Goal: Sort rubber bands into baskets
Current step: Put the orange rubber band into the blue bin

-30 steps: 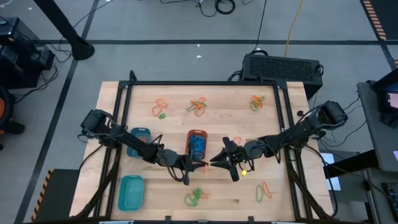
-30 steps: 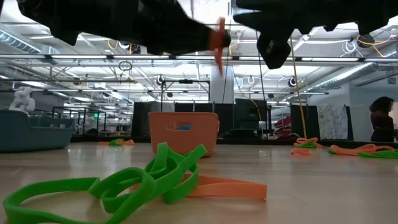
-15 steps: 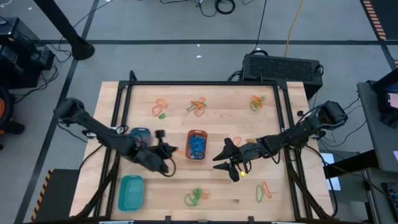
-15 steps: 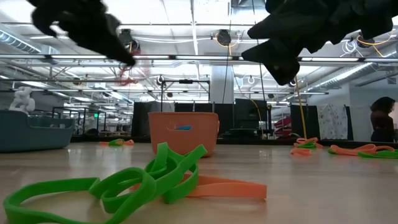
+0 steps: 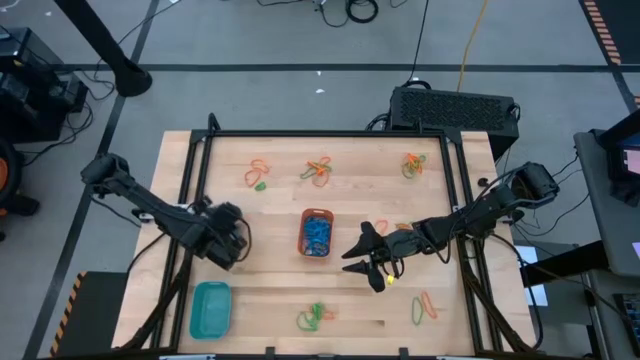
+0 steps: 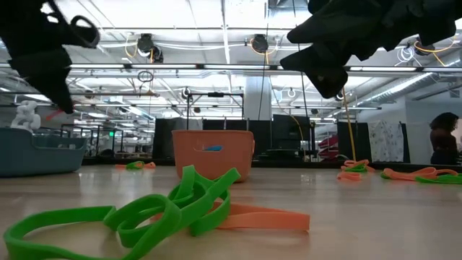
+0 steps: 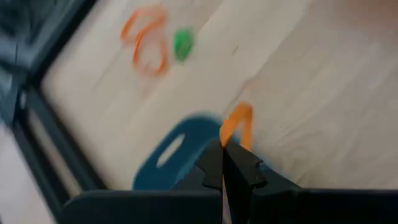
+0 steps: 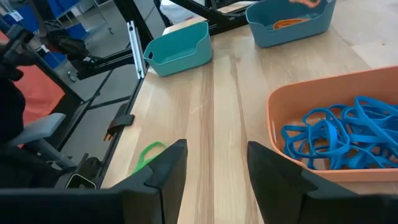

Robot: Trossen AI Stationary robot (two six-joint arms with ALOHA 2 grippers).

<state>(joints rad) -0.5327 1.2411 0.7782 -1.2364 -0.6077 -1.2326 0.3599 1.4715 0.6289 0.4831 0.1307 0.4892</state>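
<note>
Left gripper [image 7: 231,163] clamped on thin orange rubber band [image 7: 237,126], seen only from its wrist, over blue-teal basket [image 7: 175,155]; right gripper [image 8: 211,177] spread beside orange plastic basket [image 8: 323,99] of blue bands [image 8: 339,134].

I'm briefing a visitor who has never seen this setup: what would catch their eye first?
The orange basket at the table's middle, full of blue bands, stands out most. The left tool is shut on an orange band above the small blue basket at the table's left side. The right tool hangs open just right of the orange basket.

Bright overhead light; blurred left wrist view.
</note>
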